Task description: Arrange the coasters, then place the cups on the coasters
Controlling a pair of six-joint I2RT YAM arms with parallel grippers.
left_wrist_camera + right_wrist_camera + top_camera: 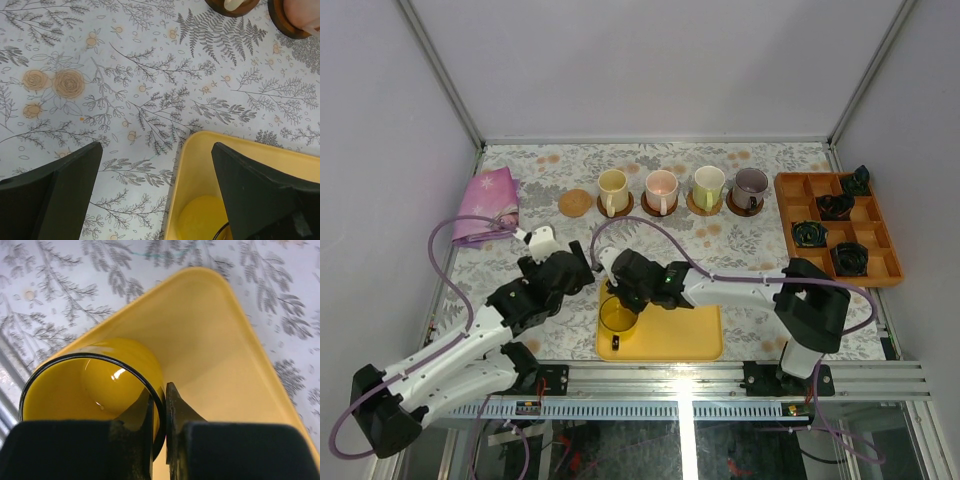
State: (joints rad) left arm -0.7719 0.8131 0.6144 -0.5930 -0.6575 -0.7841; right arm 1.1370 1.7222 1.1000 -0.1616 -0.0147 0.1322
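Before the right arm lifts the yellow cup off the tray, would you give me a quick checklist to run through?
1. Grip: right gripper closed on the rim of the yellow cup: ok.
2. Yellow cup empty: ok.
3. Target: tan coaster left of the cream cup is bare: ok.
4. Other side: left gripper open, holding nothing: ok.
5. Route from the tray to that coaster free of the left arm: cannot tell; the top view shows it lying between them.
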